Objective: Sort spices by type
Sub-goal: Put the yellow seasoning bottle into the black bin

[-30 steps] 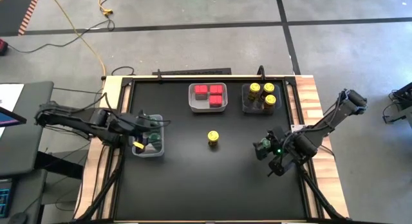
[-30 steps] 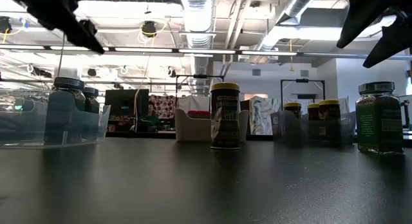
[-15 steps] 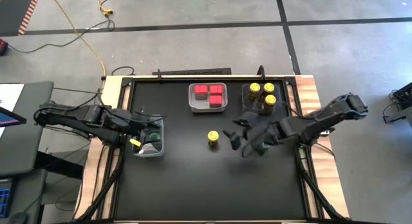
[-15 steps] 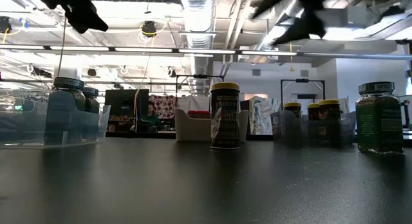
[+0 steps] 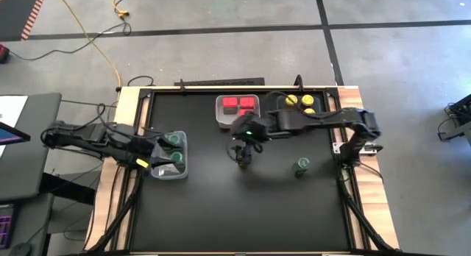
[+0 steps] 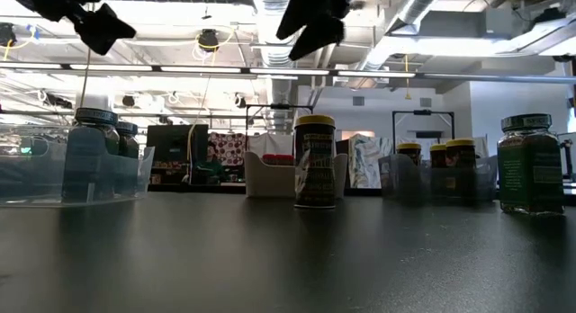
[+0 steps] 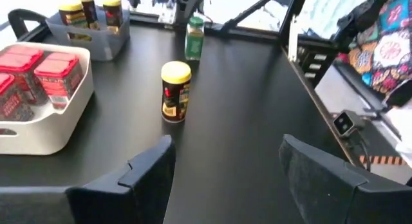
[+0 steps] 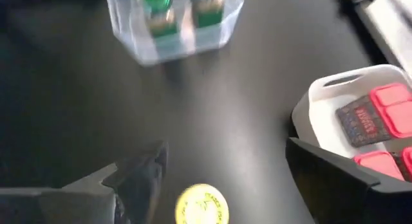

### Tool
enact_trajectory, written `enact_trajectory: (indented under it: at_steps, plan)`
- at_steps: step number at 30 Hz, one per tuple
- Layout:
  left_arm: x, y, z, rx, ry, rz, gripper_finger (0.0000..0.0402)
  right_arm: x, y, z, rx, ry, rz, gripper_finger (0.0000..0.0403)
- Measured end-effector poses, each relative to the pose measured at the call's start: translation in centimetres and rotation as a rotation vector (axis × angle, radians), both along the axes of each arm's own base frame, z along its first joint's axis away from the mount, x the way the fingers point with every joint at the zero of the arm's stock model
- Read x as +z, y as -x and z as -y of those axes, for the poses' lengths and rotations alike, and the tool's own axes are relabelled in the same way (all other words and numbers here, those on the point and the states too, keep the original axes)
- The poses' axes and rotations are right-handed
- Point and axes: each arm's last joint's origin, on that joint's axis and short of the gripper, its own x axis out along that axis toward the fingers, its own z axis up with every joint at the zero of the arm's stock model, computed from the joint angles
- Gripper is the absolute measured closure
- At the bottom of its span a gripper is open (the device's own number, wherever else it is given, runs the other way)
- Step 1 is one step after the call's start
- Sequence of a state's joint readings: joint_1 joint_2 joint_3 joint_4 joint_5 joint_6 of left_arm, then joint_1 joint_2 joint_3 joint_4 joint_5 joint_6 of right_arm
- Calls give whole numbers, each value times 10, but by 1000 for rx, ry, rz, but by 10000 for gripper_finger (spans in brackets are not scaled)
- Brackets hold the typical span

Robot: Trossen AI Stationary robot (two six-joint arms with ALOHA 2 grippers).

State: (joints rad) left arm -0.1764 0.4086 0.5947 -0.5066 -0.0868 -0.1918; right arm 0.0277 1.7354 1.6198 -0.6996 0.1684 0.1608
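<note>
Right gripper (image 8: pixel 219 179) above lone yellow jar (image 5: pixel 243 154) mid-surface, fingers spread, nothing held. Risk: off-centre descent tips jar. Left gripper (image 7: pixel 225 166) spread, empty, beside green-jar tray (image 5: pixel 156 166).

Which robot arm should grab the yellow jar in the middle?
The right one. Its end effector hangs open just above the yellow jar. The left end effector is off at the tray with green jars.
</note>
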Motion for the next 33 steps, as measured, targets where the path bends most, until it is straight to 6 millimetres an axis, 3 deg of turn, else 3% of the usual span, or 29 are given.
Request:
enact_trajectory:
  at_steps: [9, 15, 20, 33]
  plan:
    - [-4, 11, -2, 2, 2, -4, 136, -24, -32, 11, 209, 23, -398, 60]
    - [-11, 13, -2, 9, 4, -86, 136, -47, -42, 2, 329, 13, -469, 60]
    - [-14, 14, -3, 16, 14, -114, 136, -54, -46, -1, 347, 0, -480, 60]
    - [-13, 15, -3, 14, 11, -111, 136, -102, -54, -4, 373, -32, -668, 66]
